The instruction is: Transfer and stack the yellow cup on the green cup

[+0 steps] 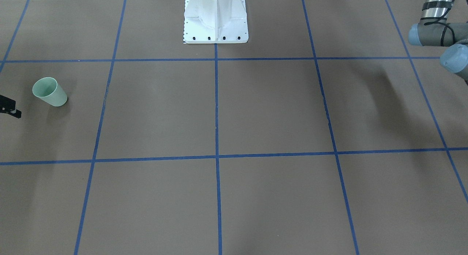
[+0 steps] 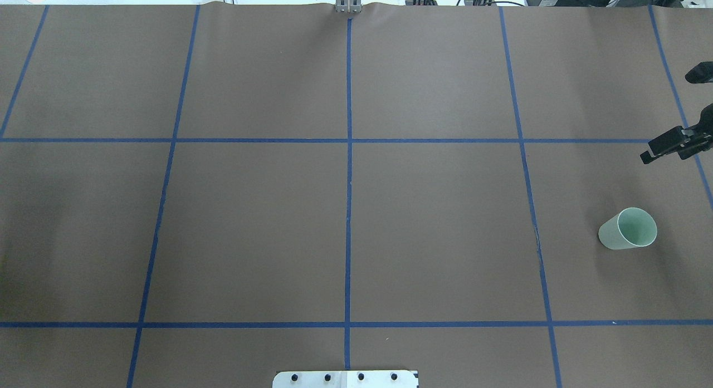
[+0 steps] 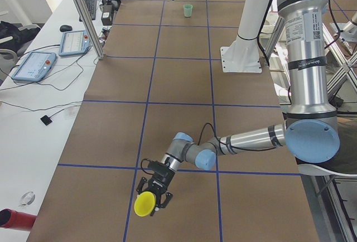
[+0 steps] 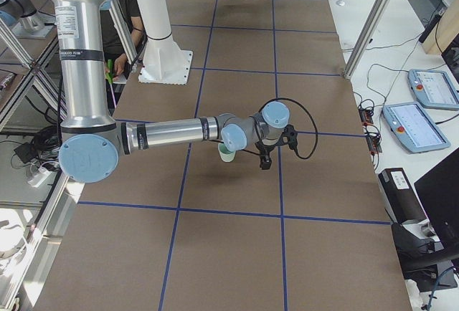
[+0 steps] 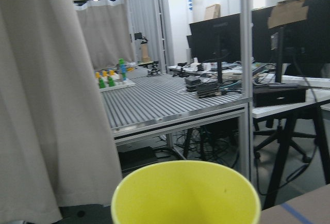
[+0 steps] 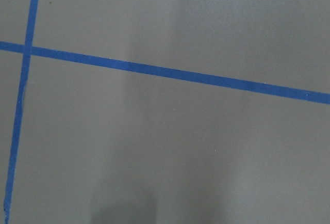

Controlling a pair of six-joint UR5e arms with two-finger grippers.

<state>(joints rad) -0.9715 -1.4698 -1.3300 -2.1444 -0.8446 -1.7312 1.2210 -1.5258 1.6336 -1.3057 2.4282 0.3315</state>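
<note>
The yellow cup point(image 3: 146, 204) is held up, tipped with a round face toward the exterior left camera, in the jaws of my left gripper point(image 3: 154, 192), near the table's left end. Its rim point(image 5: 185, 193) fills the bottom of the left wrist view. That gripper is shut on the cup. The green cup point(image 2: 628, 228) stands upright on the right part of the table; it also shows in the front view point(image 1: 49, 91). My right gripper point(image 2: 665, 119) hovers beyond it, open and empty, apart from the cup. One of its fingers point(image 1: 10, 108) shows in the front view.
The white robot base point(image 1: 215, 17) stands at the table's middle, on the robot's side. Blue tape lines point(image 2: 348, 182) grid the brown table cover. A desk with tablets point(image 3: 33, 65) and aluminium posts point(image 3: 83, 13) runs along the far side. My left arm's elbow point(image 1: 438, 28) overhangs the table.
</note>
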